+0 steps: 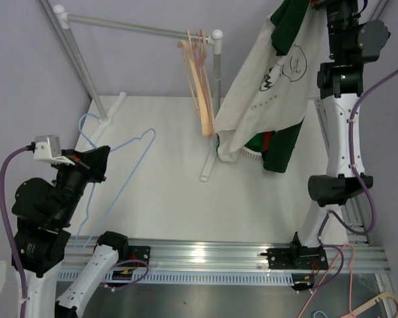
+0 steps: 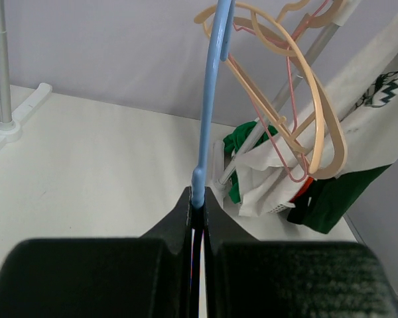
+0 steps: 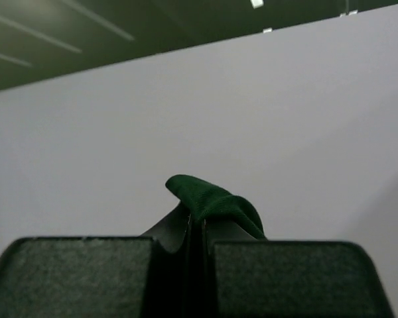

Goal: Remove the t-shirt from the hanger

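Observation:
The cream t-shirt with green collar and sleeves and a printed chest hangs free in the air at the back right, its lower hem resting near the table. My right gripper, raised high, is shut on the t-shirt's green collar. The thin blue hanger is bare and off the shirt, over the table's left half. My left gripper is shut on the blue hanger's bar, which stands up from the fingertips. The shirt also shows at the right of the left wrist view.
A white clothes rack spans the back, with its feet on the table. Several tan and pink hangers hang from its right end, close to the shirt's left edge. Another tan hanger lies below the table's front right corner.

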